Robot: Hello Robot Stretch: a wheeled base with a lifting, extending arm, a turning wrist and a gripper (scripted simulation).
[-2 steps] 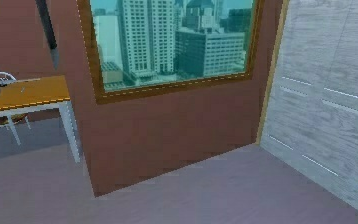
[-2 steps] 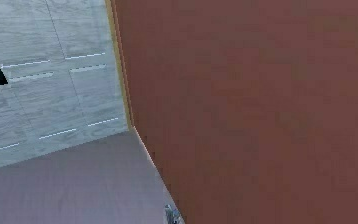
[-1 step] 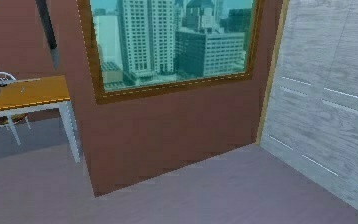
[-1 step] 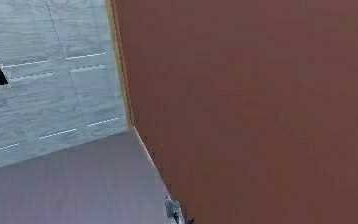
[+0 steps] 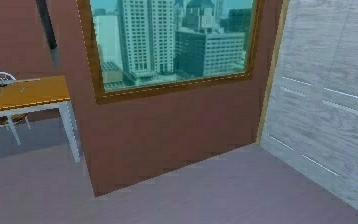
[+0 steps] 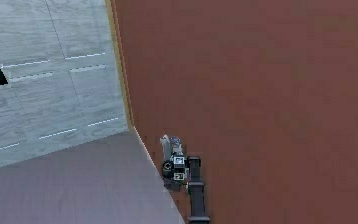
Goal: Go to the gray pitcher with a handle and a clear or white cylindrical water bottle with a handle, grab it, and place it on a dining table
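Low, right of centre in the arm side view, my dark two-finger gripper [image 6: 167, 156] holds nothing against the bare reddish-brown wall [image 6: 257, 90], its fingers' state I cannot tell, so I judge I'm seeking the gray pitcher and should turn toward the orange-topped, white-legged table [image 5: 39, 93] at the forward view's left.

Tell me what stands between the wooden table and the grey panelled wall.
In the forward view, a red-brown wall with a window onto city towers stands between the wooden table and the grey panelled wall.
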